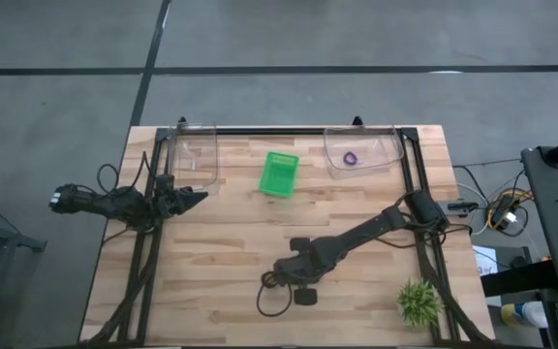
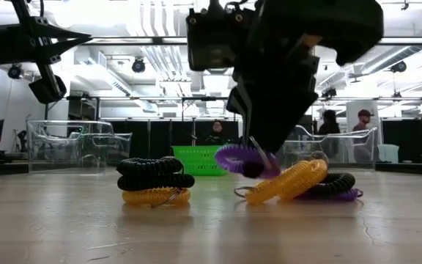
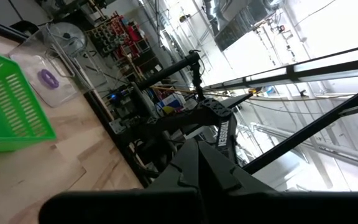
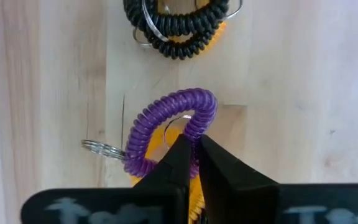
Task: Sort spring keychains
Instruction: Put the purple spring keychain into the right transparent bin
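My right gripper (image 4: 192,163) is low over the table's near middle and is shut on a purple spring keychain (image 4: 166,124). An orange keychain (image 2: 288,180) lies under it, with a black and a purple one (image 2: 335,187) beside that. Two more black keychains rest stacked on an orange one (image 2: 154,180) close by; these also show as the black coils (image 4: 176,25) in the right wrist view. One purple keychain (image 1: 350,158) lies in the far right clear bin. My left gripper (image 1: 200,197) is shut and hovers at the table's left, clear of everything. My right gripper pinches the purple keychain's coil at one side of its loop (image 4: 194,127) between both fingertips, coming from above and pointing down. The loop (image 2: 249,160) hangs at the fingertips, raised above the table over the orange keychain. Its metal ring (image 4: 101,148) sticks out at the other end.
A green basket (image 1: 279,174) stands at the far middle between two clear bins, the left bin (image 1: 197,155) and the right bin (image 1: 361,150). A spiky green plant (image 1: 419,302) sits at the near right corner. Bare wood lies between the keychains and the bins.
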`<state>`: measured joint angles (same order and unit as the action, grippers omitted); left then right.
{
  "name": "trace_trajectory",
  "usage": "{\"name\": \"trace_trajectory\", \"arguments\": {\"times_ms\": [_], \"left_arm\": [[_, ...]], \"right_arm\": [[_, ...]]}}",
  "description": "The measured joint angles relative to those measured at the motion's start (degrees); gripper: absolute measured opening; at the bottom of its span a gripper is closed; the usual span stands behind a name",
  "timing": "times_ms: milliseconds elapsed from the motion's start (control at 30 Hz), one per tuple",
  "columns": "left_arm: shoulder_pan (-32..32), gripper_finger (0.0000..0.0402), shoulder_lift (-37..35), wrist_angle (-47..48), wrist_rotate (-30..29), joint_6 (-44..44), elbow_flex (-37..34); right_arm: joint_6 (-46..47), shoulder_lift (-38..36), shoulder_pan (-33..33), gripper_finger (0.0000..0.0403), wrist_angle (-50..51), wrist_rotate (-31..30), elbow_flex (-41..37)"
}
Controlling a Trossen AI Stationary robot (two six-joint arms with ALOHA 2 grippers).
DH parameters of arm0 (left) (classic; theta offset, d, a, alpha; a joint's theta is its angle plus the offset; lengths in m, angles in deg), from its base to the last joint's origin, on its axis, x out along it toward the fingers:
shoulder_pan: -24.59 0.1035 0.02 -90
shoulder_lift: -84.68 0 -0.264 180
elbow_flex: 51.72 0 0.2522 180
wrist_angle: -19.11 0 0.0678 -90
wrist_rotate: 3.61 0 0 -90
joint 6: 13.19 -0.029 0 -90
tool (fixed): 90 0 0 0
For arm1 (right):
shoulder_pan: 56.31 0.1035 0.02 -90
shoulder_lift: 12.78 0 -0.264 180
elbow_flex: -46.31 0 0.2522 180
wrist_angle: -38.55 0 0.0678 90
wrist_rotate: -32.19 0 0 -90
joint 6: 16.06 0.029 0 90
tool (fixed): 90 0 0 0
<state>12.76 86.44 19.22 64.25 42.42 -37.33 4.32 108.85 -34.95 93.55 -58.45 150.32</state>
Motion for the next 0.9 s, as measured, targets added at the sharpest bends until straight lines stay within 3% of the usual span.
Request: {"name": "trace_trajectory", "arguments": {"times_ms": [500,900], "left_arm": [[0.01,0.0000,0.00,-0.02,-0.01,0.04,0.00],[0.00,0.0000,0.00,-0.21,-0.01,0.09,0.00]], "right_arm": [[-0.80,-0.75,-0.49,0.0013,11.68,-5.44,5.74],[1.73,-7.36,-5.26,0.0012,14.82,-10.08,2.70]]}}
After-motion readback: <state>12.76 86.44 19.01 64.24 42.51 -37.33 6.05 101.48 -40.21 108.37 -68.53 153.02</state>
